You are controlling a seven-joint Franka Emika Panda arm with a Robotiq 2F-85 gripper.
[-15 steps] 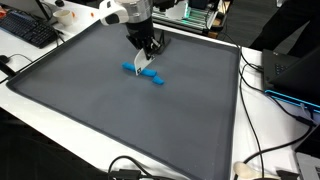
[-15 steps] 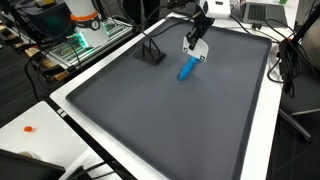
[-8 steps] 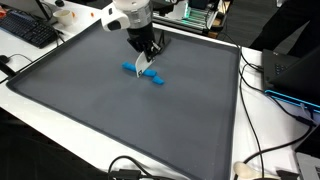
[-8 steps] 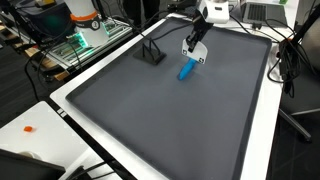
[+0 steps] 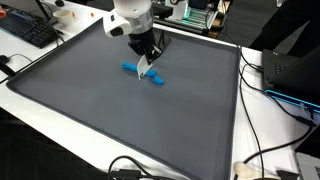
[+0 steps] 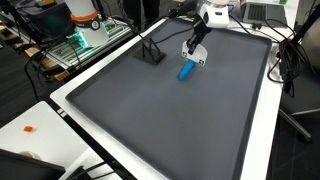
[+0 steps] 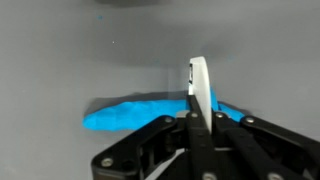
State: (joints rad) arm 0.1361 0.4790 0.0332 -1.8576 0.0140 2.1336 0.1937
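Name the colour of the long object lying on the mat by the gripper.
The object is bright blue, clearest in the wrist view against the grey mat.

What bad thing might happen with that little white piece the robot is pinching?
1. The small flat white piece is held only thinly in the shut gripper, so it might slip out.
2. It hangs right by the bright blue strip on the grey mat; a low move may knock that strip aside.

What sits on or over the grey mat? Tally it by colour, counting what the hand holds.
Blue: 1, long piece
White: 1, flat strip, clamped in the hand
Black: 1, stand
Total: 3
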